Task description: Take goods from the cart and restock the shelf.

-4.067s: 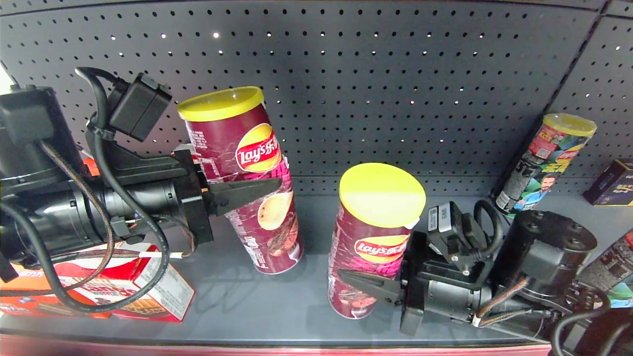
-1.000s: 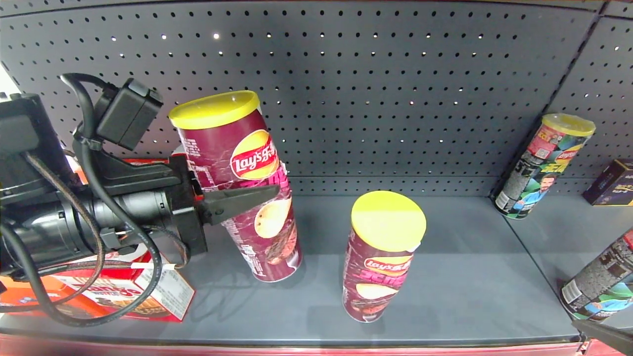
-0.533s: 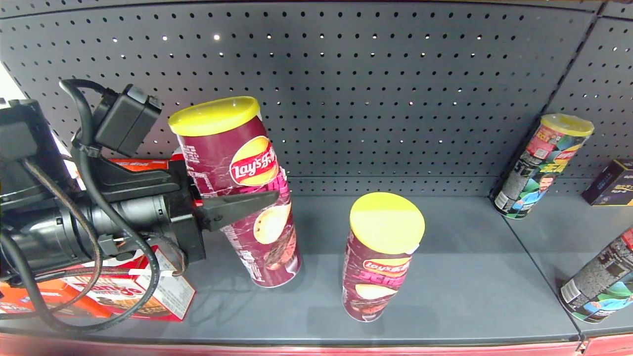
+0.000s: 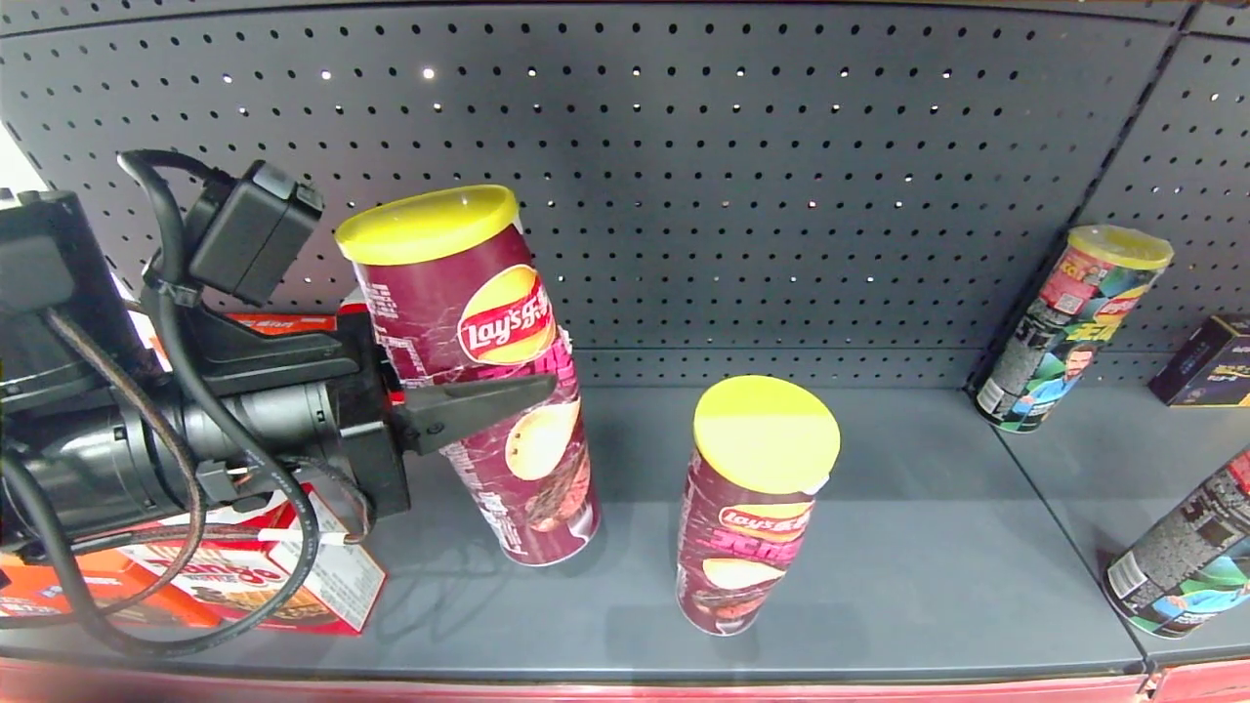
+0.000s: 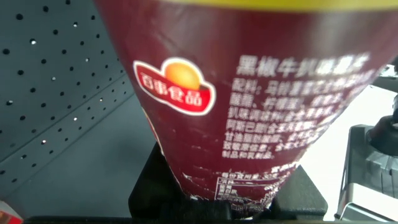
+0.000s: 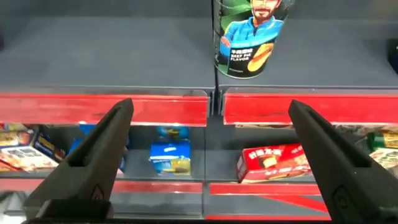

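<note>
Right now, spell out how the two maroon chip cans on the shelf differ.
The left can is clamped in the left gripper; the right can stands free, untouched. The left can is farther back on the shelf; the right can nearer its front edge. Both are maroon with yellow lids.

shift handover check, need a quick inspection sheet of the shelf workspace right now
surface: grey shelf, red front edge.
job's things: held chip can tilted, clamped mid-body; second chip can upright, free, to its right.
clutter: red boxes at left end; printed cans and dark box at right.
grippers: left gripper shut on held chip can; right gripper open, empty, facing shelf front.
cables: black cables loop off left arm above red boxes.
surroundings: perforated back panel; lower shelves hold boxes.
</note>
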